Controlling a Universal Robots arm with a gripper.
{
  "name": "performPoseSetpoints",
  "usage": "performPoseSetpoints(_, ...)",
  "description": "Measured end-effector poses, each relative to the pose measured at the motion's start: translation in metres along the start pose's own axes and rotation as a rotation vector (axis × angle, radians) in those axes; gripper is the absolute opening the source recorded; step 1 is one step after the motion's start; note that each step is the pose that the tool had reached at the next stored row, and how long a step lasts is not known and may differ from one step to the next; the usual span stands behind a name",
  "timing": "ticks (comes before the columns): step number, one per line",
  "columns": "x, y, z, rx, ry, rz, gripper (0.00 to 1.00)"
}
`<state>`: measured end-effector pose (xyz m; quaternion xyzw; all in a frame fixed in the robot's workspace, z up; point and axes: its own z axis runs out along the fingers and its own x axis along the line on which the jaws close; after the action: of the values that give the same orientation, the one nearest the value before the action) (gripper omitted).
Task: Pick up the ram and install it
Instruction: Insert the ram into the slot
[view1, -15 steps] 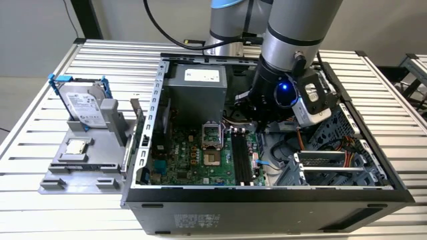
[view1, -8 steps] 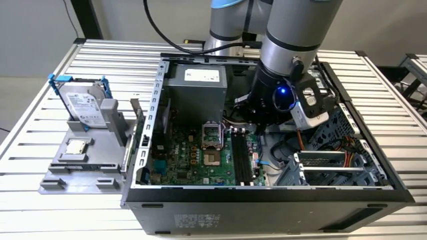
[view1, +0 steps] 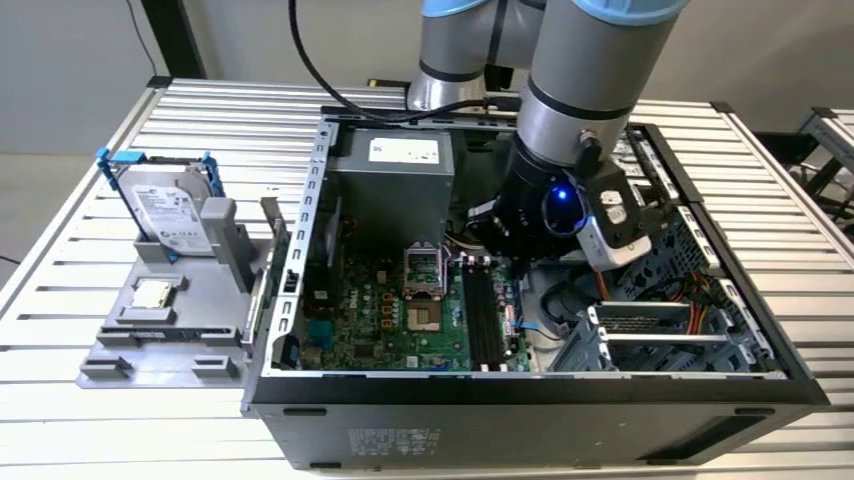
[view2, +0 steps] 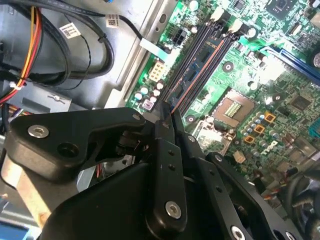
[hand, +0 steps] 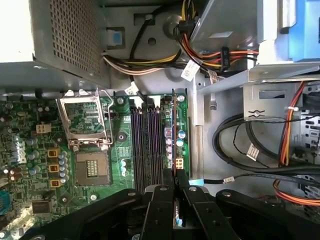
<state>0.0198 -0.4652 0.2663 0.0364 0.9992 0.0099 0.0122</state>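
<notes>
The ram (hand: 173, 130) is a thin dark board seen edge-on, standing upright in line with the memory slots (hand: 147, 145) of the green motherboard (hand: 30, 150). My gripper (hand: 175, 192) is shut on its near end, one black finger on each face. In the second wrist view the ram (view2: 197, 77) runs away from the gripper (view2: 167, 125) with dark slots (view2: 200, 45) showing on both sides of it. Whether it is seated in the slot I cannot tell. In the exterior view the arm's wrist (view1: 554, 200) hangs inside the open computer case (view1: 534, 385), above the slots (view1: 483, 320).
An open processor socket (hand: 90, 145) lies beside the slots. The grey power supply (view1: 394, 170) stands at the back of the case, with cable bundles (hand: 250, 145) and a drive cage (view1: 654, 330) close by. Outside the case, a grey stand (view1: 160, 340) holds a hard drive (view1: 167, 215) and a processor chip (view1: 154, 293).
</notes>
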Motion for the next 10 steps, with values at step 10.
performPoseSetpoints(10, -0.0002, -0.0087, 0.0089, 0.0000, 0.0003, -0.011, 0.00)
